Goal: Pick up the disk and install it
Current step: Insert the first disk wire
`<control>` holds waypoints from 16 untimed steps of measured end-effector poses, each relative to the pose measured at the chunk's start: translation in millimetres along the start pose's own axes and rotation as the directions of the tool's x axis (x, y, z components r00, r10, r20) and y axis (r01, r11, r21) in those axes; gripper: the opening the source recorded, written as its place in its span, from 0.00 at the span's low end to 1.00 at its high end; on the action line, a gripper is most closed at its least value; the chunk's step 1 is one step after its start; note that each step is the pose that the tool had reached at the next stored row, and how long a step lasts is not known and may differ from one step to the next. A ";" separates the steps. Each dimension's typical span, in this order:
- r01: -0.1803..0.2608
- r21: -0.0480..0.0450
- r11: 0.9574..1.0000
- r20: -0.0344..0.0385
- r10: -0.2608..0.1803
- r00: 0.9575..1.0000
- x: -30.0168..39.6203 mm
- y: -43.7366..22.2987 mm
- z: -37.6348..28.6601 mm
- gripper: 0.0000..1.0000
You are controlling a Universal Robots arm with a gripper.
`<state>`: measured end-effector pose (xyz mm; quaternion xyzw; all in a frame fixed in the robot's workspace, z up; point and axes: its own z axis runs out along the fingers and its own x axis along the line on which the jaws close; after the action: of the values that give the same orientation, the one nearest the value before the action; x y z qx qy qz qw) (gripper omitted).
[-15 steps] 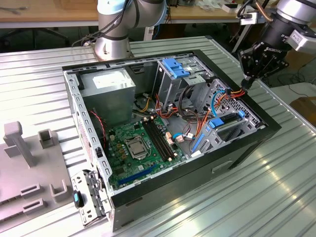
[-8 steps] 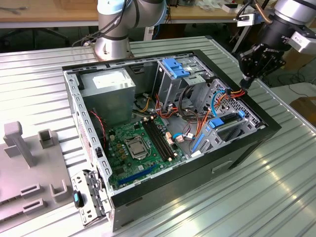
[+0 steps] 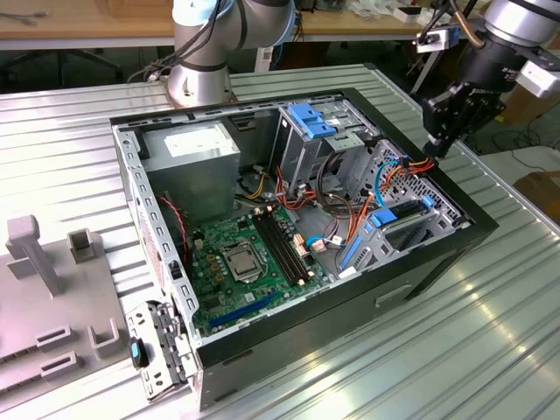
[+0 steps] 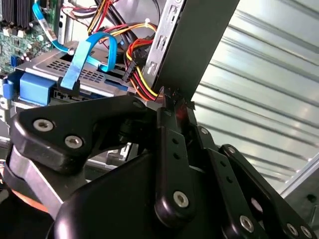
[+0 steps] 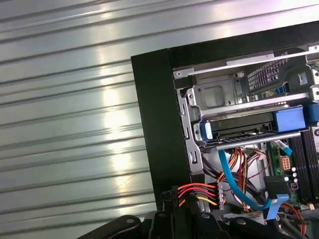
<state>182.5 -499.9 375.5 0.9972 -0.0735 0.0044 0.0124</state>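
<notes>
- One pincer (image 4: 175, 99), mine, black and jointed, is drawn in narrow with its tips almost together. I cannot tell whether anything is pinched between them.
- In the exterior view my pincer (image 3: 442, 136) hangs over the case's rim on the exterior view's right, about midway along that side, where the wiring comes up.
- Just beside my tips runs a bundle of red, yellow and black wires (image 4: 142, 74). In the first wrist view those wires (image 5: 199, 191) end at a plug right against my pincer (image 5: 182, 211).
- The black metal wall of the open computer case (image 5: 154, 124) stands next to my tips.
- A little further in, the disk (image 5: 244, 132), a flat dark slab with bright blue plastic rails at both ends, lies level in a slot of the grey metal drive cage, not in my grip. In the exterior view the disk (image 3: 398, 214) is in that cage near the case's front corner.
- A light-blue flat cable (image 5: 229, 174) loops past the cage.
- Deeper in the case lies the green motherboard (image 3: 241, 262).
- Beyond it stand a blue plastic bracket (image 3: 311, 118) on an upright grey cage and a big grey power-supply box (image 3: 192, 166).
- The case rests on a ribbed silvery metal table (image 3: 437, 350).
- A grey fixture tray (image 3: 52, 297) lies on the table, well apart at the exterior view's left.
</notes>
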 end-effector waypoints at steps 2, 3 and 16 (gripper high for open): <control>0.042 0.000 0.999 -0.001 -0.042 0.999 0.0 0.0 0.1 0.24; 0.065 0.001 0.998 -0.002 -0.065 0.998 0.0 -0.1 0.4 0.24; 0.076 0.002 0.997 -0.027 -0.076 0.997 -0.1 -0.1 5.4 0.24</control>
<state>182.4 -499.9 370.1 0.9992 -0.0352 0.0174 0.0119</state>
